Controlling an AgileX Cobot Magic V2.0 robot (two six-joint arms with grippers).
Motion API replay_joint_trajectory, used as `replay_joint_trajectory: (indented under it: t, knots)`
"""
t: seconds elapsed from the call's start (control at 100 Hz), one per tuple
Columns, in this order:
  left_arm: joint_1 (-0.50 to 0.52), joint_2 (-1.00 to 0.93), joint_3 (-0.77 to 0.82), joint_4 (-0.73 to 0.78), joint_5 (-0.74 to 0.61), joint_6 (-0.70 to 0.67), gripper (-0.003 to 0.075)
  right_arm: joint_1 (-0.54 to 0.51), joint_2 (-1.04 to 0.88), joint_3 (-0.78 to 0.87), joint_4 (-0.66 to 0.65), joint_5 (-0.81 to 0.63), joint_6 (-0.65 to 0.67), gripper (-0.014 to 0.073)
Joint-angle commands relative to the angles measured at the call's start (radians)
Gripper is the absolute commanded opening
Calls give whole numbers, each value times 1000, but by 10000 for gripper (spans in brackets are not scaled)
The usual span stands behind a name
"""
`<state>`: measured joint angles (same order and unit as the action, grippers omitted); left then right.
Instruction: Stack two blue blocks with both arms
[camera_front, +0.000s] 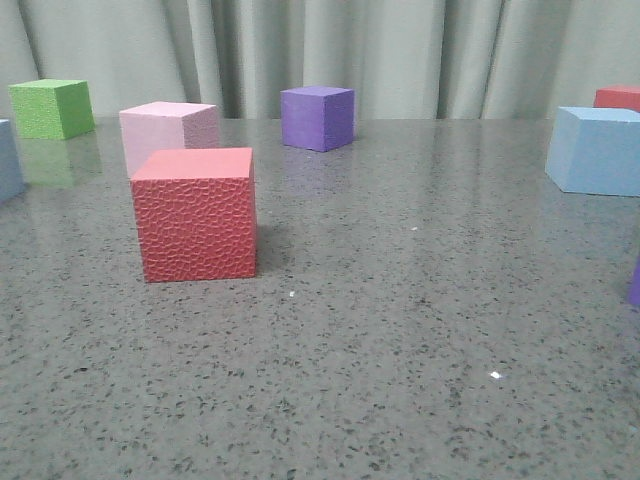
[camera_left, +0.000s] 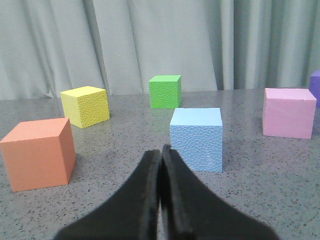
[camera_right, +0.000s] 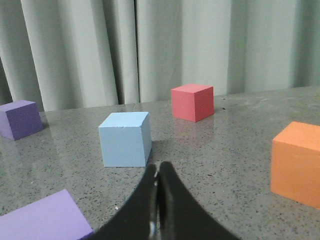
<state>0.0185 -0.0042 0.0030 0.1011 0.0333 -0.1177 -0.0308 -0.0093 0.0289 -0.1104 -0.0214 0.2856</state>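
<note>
The smooth light blue block (camera_front: 598, 150) stands at the table's right edge in the front view; it also shows in the right wrist view (camera_right: 125, 138), a short way beyond my right gripper (camera_right: 158, 168), which is shut and empty. The pebbled blue block (camera_left: 196, 138) stands just beyond my left gripper (camera_left: 161, 150), slightly to one side; that gripper is shut and empty. A sliver of this block (camera_front: 8, 158) shows at the front view's left edge. Neither gripper appears in the front view.
A red pebbled cube (camera_front: 195, 213) stands left of centre with a pink cube (camera_front: 168, 132) behind it. A green cube (camera_front: 52, 108) and a purple cube (camera_front: 317, 117) stand at the back. An orange cube (camera_left: 38, 152), yellow cube (camera_left: 85, 105), another orange cube (camera_right: 297, 162) and red cube (camera_right: 192, 101) stand nearby.
</note>
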Motion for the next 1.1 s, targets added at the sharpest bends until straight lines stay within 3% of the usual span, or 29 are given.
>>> replay_joint_trajectory:
  t: [0.0, 0.2, 0.35, 0.75, 1.09]
  knots:
    - [1, -35, 26, -9, -87, 1, -19, -5, -19, -1, -7, -82, -6, -70]
    - [1, -35, 24, -9, -87, 1, -19, -5, -19, -7, -7, -94, -6, -70]
    - [1, -26, -31, -9, -46, 1, -19, -5, -8, -62, -9, 15, -6, -64]
    - [1, 254, -400, -13, 238, -6, -20, -4, 242, -395, -8, 339, -6, -60]
    - [1, 570, -678, -62, 348, -6, -19, -4, 523, -706, -8, 618, -6, -60]
